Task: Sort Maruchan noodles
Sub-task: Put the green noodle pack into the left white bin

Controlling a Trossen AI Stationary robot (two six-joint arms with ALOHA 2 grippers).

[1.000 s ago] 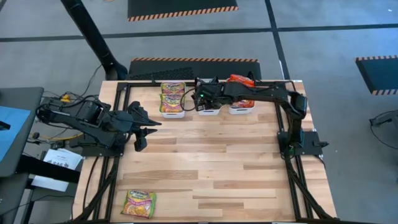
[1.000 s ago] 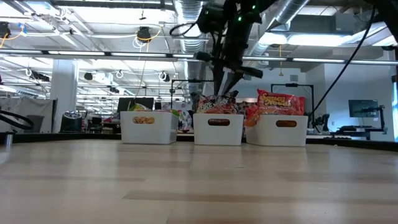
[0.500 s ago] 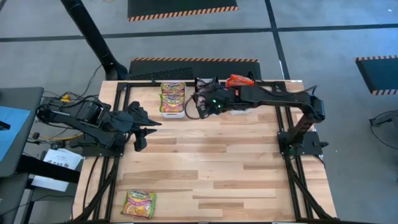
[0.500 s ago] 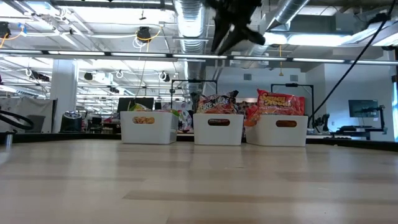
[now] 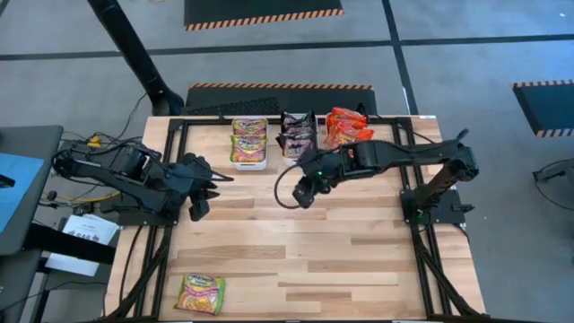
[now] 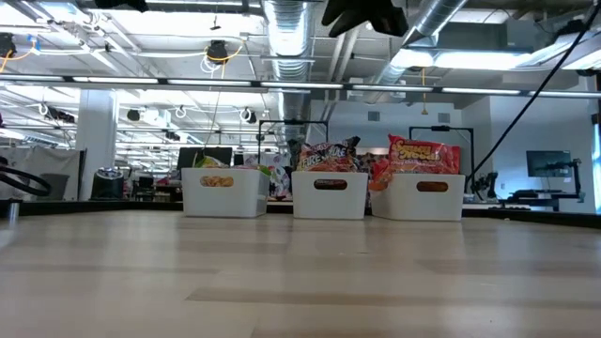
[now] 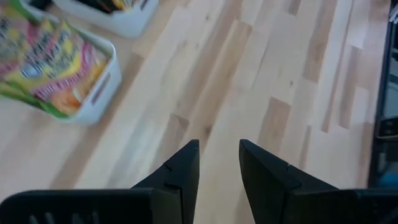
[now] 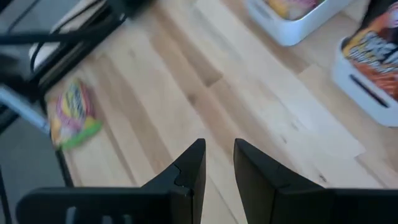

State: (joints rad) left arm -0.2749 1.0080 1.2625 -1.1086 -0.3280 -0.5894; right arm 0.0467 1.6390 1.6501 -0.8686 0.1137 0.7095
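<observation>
Three white bins sit in a row along the far edge of the tabletop (image 5: 359, 233), one flavour each, so every packet has a set home: the green-yellow bin (image 5: 248, 142) nearest the left side, the dark packets (image 5: 296, 133) in the middle, the red-orange packets (image 5: 345, 127) toward the right. One green-yellow packet (image 5: 201, 292) lies alone near the front-left corner, apparently the last to sort. My right gripper (image 5: 303, 195) hangs empty over the middle of the tabletop, fingers slightly parted with bare wood between them, tipped toward that stray, likely my next pick. My left gripper (image 5: 199, 208) waits by the left edge, fingers likewise a little apart, holding nothing
</observation>
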